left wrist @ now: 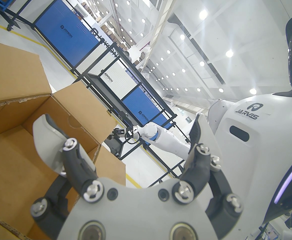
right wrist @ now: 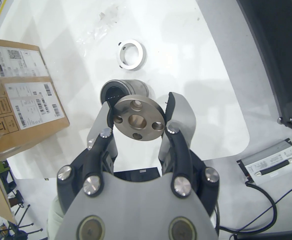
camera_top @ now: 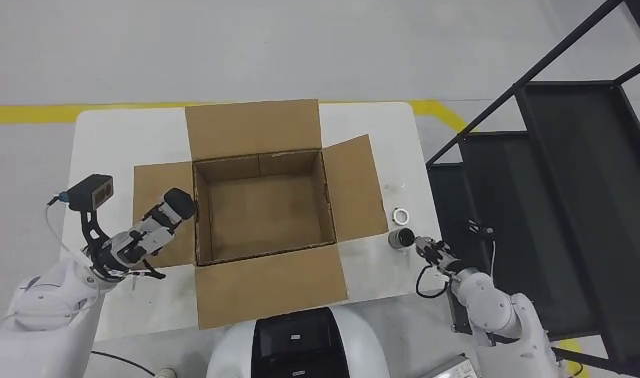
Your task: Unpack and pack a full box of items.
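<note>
Right hand (right wrist: 137, 108) grips flange (right wrist: 146, 129) near table (right wrist: 191, 58) edge.

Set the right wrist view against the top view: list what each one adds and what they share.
Right wrist view: a holed metal disc clamped in the right pincer, and a cabled power unit off the table. Top view: the open inside of the cardboard box, four flaps spread, and the left pincer over one flap. Both: the metal ring and the dark cylinder on the white table.

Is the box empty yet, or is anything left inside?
Empty: in the top view the open box shows only bare cardboard floor and walls, with nothing lying inside.
</note>
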### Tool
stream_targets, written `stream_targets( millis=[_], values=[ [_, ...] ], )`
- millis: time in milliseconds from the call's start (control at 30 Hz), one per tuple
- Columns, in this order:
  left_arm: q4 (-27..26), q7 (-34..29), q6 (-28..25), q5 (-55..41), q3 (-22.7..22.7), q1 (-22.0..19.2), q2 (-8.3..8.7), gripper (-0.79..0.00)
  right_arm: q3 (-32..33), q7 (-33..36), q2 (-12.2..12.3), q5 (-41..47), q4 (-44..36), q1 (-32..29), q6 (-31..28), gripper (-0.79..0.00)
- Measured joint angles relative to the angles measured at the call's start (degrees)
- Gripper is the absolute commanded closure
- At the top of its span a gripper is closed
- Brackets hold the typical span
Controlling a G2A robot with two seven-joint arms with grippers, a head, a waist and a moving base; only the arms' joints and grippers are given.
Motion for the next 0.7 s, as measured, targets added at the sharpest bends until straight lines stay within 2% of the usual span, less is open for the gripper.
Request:
stream_targets(
  millis=[200, 400, 600, 633, 667, 700],
  values=[
    [0.0, 0.0, 0.0, 0.0, 0.0, 0.0, 0.0, -0.785, -0.59, -0.62, 0.15, 0.36, 3.36, 0.52, 1.67, 0.0],
    [0.0, 0.0, 0.0, 0.0, 0.0, 0.0, 0.0, -0.785, -2.24, 0.4, 0.5, -2.94, 8.08, 2.97, 2.89, 0.0],
    [0.0, 0.0, 0.0, 0.0, 0.0, 0.0, 0.0, -0.785, -3.49, 1.13, 0.7, -3.04, 9.67, 4.42, 3.21, -0.012],
    [0.0, 0.0, 0.0, 0.0, 0.0, 0.0, 0.0, -0.785, -3.72, 1.25, 0.72, -3.09, 9.71, 4.52, 3.31, -0.308],
    [0.0, 0.0, 0.0, 0.0, 0.0, 0.0, 0.0, -0.785, -3.96, 1.38, 0.73, -3.09, 9.76, 4.64, 3.41, -0.785],
    [0.0, 0.0, 0.0, 0.0, 0.0, 0.0, 0.0, -0.785, -4.24, 1.51, 0.76, -3.1, 9.86, 4.81, 3.62, -0.785]
  ],
)
